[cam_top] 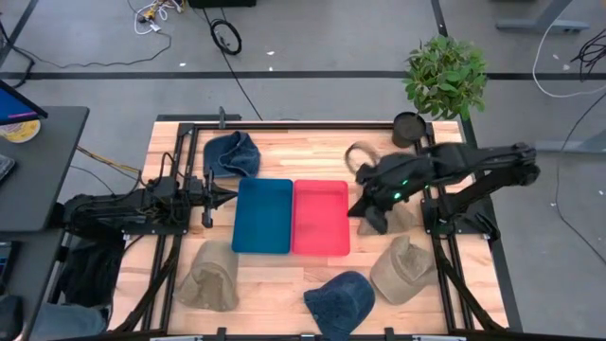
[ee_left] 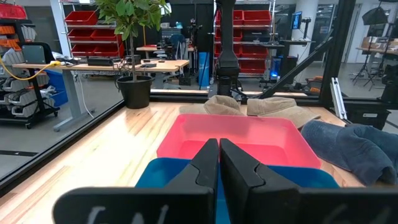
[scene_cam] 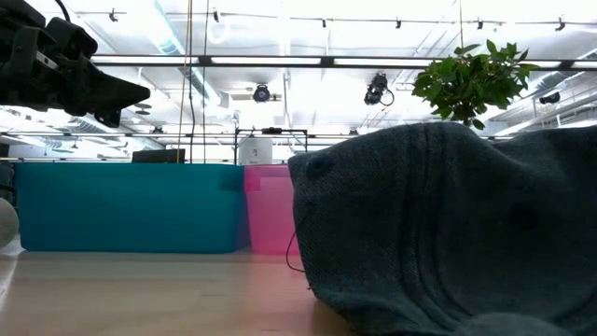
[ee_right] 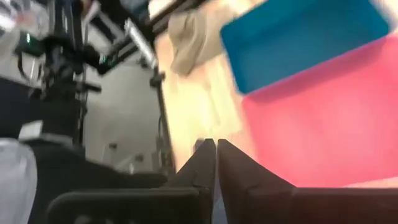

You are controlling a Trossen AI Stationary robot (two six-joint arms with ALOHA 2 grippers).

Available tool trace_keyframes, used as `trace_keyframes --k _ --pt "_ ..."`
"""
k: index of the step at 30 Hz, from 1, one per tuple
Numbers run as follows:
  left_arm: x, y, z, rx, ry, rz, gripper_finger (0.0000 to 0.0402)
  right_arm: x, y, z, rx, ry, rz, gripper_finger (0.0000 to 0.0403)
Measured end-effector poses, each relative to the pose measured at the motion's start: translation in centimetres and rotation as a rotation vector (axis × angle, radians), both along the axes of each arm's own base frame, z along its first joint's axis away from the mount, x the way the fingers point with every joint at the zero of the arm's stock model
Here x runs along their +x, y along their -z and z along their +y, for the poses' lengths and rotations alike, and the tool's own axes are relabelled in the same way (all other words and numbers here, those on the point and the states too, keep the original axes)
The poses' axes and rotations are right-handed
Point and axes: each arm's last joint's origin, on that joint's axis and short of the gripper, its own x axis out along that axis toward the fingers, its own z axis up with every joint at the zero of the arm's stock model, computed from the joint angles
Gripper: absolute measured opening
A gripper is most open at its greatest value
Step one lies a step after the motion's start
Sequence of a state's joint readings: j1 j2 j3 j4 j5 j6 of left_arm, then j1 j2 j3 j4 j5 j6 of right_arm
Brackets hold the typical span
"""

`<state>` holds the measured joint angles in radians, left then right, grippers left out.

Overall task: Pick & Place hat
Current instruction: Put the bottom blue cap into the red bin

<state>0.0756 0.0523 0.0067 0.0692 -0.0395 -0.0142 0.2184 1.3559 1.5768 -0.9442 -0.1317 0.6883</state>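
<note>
Several hats lie brim-down around two trays. Two are dark blue: one by the far left (cam_top: pixel 230 153), one at the near edge (cam_top: pixel 339 301), which fills the low view (scene_cam: pixel 448 233). Tan hats lie near left (cam_top: pixel 210 275), near right (cam_top: pixel 402 268) and under my right arm (cam_top: pixel 396 220). The blue tray (cam_top: pixel 262 216) and pink tray (cam_top: pixel 320 218) sit side by side at mid-table. My left gripper (cam_top: pixel 222 196) is shut beside the blue tray's left edge (ee_left: pixel 219 152). My right gripper (cam_top: pixel 358 208) is shut and empty above the pink tray's right edge (ee_right: pixel 216 149).
A potted plant (cam_top: pixel 443 80) stands at the far right corner, with a tan hat (cam_top: pixel 363 156) lying well to the near side of its pot. Black frame rails run along the table's left and right sides. Bare wood shows between the trays and the near hats.
</note>
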Motion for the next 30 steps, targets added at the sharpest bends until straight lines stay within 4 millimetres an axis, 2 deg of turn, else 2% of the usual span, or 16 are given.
trace_keyframes --k 7,13,17,22,25,30 --pt "0.0 0.0 0.0 0.0 0.0 0.0 0.0016 2.2 2.9 2.0 0.016 -0.047 0.163 0.0051" --pt "0.0 0.0 0.0 0.0 0.0 0.0 0.0016 3.0 4.9 3.4 0.069 -0.08 0.253 0.0116" --pt "0.0 0.0 0.0 0.0 -0.001 -0.001 0.0016 3.0 8.6 4.2 0.135 -0.036 0.345 0.0169" --pt "0.0 0.0 0.0 0.0 0.0 0.0 0.0016 2.5 14.4 6.5 0.337 -0.072 0.376 0.022" --pt "0.0 0.0 0.0 0.0 0.0 0.0 0.0016 1.7 16.3 7.3 0.424 -0.057 0.337 0.0238" --pt "0.0 0.0 0.0 0.0 0.0 0.0 0.0016 -0.1 19.9 7.0 0.458 0.022 0.427 0.0251"
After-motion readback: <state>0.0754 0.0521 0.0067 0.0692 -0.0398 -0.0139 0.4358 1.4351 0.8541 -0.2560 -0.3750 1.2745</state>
